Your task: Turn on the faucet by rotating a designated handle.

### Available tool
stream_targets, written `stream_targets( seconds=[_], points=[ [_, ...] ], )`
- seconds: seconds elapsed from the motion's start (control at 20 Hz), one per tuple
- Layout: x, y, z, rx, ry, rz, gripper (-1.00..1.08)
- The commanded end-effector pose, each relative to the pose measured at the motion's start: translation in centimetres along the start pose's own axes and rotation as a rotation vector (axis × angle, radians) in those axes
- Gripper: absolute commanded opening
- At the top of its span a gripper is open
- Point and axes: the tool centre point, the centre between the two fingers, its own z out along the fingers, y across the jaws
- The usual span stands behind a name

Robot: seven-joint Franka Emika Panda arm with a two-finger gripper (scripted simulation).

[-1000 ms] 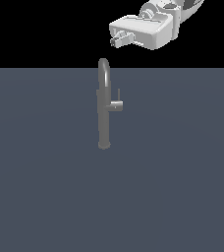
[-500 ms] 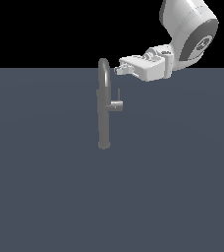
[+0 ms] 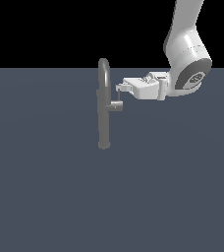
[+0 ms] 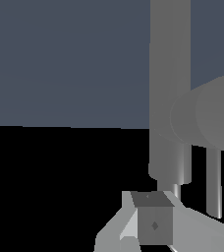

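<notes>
Dark grey tabletop (image 3: 45, 197) fills the lower part of the scene under a black backdrop, and the faucet (image 3: 103, 110) stands upright on it as the only object. Its handle (image 3: 116, 105) juts as a short stub off the column, on the side facing the arm, with a thin rod rising from its end.

That rod is likely why the claw (image 3: 119, 87) sits where it does: level with the faucet's upper column, just beside the rod's top, on the handle's side. From there a sideways push could swing the rod and turn the stub. Whether a finger already touches the rod, I cannot tell.

Reaching in horizontally, the arm (image 3: 187, 59) drops from above and bends at the wrist so the claw points straight at the faucet. In the wrist view 1 finger (image 4: 153, 224) shows close to the column, but whether the claw is open or closed is not clear.
</notes>
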Motion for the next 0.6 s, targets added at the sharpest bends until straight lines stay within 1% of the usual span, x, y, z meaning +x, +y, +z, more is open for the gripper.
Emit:
stream_targets(
  seconds=[0.0, 0.2, 0.55],
  points=[
    [0.77, -0.17, 0.09, 0.022, -0.023, 0.02, -1.0],
    [1.37, -0.25, 0.18, 0.037, -0.039, 0.036, -1.0],
    [1.25, -0.23, 0.22, 0.034, -0.036, 0.032, -1.0]
  ],
)
